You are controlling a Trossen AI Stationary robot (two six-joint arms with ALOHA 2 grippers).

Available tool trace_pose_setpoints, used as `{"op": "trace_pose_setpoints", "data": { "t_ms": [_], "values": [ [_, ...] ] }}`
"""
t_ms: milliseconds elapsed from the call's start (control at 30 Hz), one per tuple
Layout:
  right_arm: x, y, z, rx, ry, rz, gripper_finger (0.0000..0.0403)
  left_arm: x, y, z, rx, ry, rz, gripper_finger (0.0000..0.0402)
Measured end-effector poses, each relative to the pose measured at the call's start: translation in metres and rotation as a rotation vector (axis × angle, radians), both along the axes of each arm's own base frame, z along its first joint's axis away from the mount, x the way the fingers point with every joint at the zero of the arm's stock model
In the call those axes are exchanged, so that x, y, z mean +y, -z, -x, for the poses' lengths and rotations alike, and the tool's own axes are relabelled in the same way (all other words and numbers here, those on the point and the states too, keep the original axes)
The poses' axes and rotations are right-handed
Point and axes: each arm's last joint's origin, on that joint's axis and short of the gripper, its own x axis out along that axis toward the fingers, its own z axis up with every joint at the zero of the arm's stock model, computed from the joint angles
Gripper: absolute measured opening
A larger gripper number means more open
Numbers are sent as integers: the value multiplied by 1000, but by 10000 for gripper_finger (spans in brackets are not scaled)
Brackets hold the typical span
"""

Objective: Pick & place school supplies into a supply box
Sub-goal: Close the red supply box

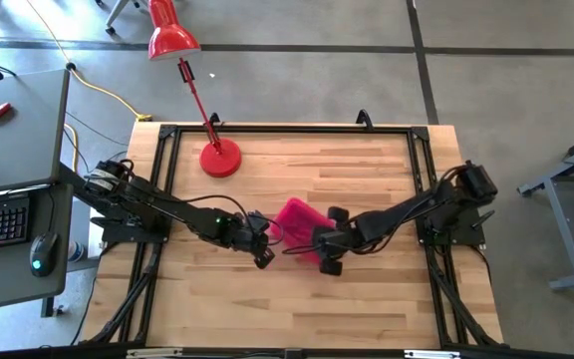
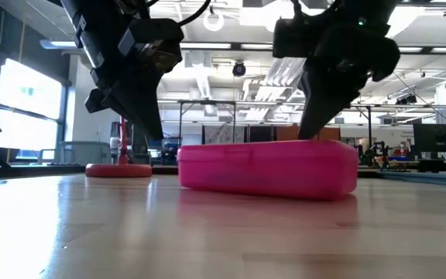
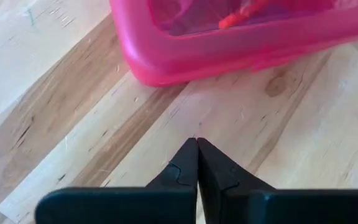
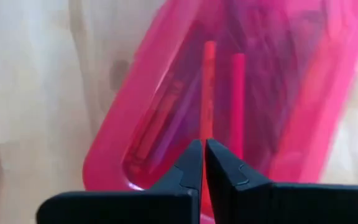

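The hot-pink translucent supply box lies flat on the wooden table with its lid down. Through the lid I see orange and red pens inside. My right gripper is shut, and its tips are down on top of the box. My left gripper is also shut. It hangs just above the bare wood on the box's left side, pointing at one corner of the box, a short gap away. My right gripper touches the box's lid with its shut fingertips, coming down from above on a slant from the table's right. In the low view the tips meet the lid's top surface toward the box's right end. The box stays flat on the table.
A red desk lamp stands with its round base at the table's far left, its head reaching beyond the far edge. Black frame rails run along the table's sides. Bare wood stretches toward the near edge.
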Motion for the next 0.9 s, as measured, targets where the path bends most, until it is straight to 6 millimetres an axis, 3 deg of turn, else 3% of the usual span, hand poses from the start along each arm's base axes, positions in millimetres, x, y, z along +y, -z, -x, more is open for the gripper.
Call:
{"op": "trace_pose_setpoints", "data": {
  "t_ms": [133, 367, 500, 667, 900],
  "values": [
    [-2, -9, 7, 5, 2, 6, 0, 0, 0, 0, -4, -7, -5, 44],
    [-2, -23, 11, -50, 34, -23, 0, 1, -1, -1, -19, -21, -36, 10],
    [7, -28, 15, -51, 3, -107, 0, 3, -3, -2, -46, -40, -70, 26],
    [29, -26, 22, -22, -16, -218, 0, 9, -6, -3, -57, -46, -103, 34],
    [52, -6, 25, 21, 34, -202, 0, 27, -9, -12, -95, -34, -120, 11]
  ]
}}
